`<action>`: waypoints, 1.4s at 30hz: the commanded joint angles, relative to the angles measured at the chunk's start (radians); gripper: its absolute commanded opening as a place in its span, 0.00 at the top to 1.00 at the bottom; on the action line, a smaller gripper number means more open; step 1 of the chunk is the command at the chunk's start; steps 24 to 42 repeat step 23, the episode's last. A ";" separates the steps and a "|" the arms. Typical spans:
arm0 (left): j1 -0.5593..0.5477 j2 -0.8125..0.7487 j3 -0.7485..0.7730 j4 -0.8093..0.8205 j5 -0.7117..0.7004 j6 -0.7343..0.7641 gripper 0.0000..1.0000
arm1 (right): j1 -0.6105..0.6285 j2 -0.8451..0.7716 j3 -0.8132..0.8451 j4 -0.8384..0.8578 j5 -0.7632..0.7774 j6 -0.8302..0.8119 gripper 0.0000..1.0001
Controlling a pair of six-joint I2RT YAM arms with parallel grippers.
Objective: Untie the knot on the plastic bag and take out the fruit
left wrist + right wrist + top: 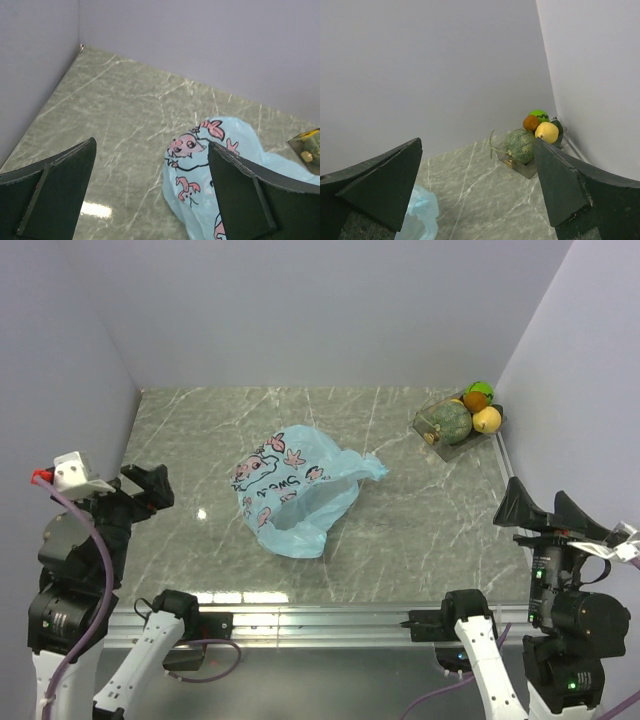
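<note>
Left gripper (151, 144) and right gripper (477, 141) held apart at near corners, plastic bag (295, 490) laid at bench (410, 525) centre, fruit (462, 415) heaped in far-right tray (518, 167).

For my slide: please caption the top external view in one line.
Plastic bag lies mid-table; fruit sits in a clear tray at the far right corner.
</note>
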 commanded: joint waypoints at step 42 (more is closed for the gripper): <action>-0.035 -0.039 -0.044 0.064 -0.089 -0.012 0.00 | 0.012 0.044 -0.021 0.054 0.003 -0.022 0.00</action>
